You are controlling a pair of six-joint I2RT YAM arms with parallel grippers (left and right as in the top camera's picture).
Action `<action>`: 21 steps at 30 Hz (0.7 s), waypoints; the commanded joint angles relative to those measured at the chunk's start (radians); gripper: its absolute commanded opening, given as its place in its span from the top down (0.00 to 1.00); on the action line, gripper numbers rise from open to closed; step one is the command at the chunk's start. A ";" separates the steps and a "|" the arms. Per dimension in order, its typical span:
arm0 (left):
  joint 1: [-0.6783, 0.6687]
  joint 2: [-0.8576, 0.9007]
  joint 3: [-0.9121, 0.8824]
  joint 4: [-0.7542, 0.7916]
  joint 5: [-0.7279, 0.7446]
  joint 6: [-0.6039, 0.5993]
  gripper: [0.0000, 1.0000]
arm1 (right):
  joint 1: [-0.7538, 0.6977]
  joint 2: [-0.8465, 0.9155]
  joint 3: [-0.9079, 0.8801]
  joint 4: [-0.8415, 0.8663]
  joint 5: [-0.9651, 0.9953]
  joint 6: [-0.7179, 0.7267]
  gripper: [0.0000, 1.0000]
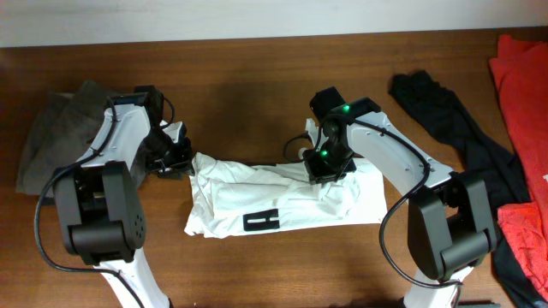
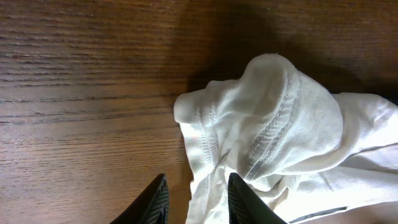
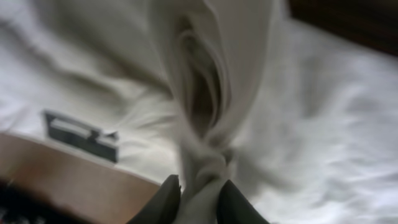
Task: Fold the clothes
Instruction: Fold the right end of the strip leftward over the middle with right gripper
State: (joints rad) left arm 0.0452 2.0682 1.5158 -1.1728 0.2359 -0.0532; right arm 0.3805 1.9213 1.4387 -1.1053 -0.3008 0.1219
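Well, mid-fold and pinched in one spot

So the white garment (image 1: pixel 282 201) is lying crumpled lengthwise across the middle of the table (image 1: pixel 257 68), between my two arms. The left claw (image 2: pixel 198 190) is set narrow, with the hem at the garment's left end running between its fingers. I don't read that as a grip. The right claw (image 3: pixel 199 190) is narrow too, with a twisted fold of cloth from the far edge pinched between its fingers, though I can't swear how firm that pinch is. My guess is that just one edge is held so a flap can go over the rest.

Head count:
- one white garment, with one bit of black lettering (image 1: pixel 261 222) showing
- one pair of grey-khaki trousers (image 1: pixel 51 128), heaped far left beside the left arm
- one black garment (image 1: pixel 445 111) off to the right
- red cloth (image 1: pixel 522 85) at the right edge, in two patches, and I can't tell if it's one piece
- two claws, only the right one busy
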 commanded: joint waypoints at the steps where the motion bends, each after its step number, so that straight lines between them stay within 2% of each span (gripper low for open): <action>1: -0.002 -0.034 0.012 0.002 0.012 -0.003 0.68 | 0.005 0.005 0.004 -0.021 -0.114 -0.066 0.71; 2: -0.002 -0.034 0.012 0.002 0.012 -0.003 0.68 | 0.005 0.005 0.004 -0.020 -0.108 -0.066 0.66; 4: -0.002 -0.034 0.012 0.002 0.012 -0.003 0.68 | 0.003 0.005 0.005 -0.017 -0.087 -0.066 0.66; 10: -0.002 -0.034 0.012 0.002 0.012 -0.003 0.68 | -0.029 -0.012 0.042 -0.028 -0.083 -0.058 0.71; 15: -0.002 -0.034 0.012 0.002 0.012 -0.003 0.68 | -0.090 -0.050 0.085 -0.059 0.019 0.027 0.71; 21: -0.002 -0.034 0.012 0.001 0.012 -0.003 0.68 | -0.140 -0.050 0.076 -0.127 0.044 0.030 0.71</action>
State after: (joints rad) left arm 0.0452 2.0682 1.5158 -1.1706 0.2359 -0.0532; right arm 0.2565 1.9022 1.5074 -1.2057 -0.2928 0.1345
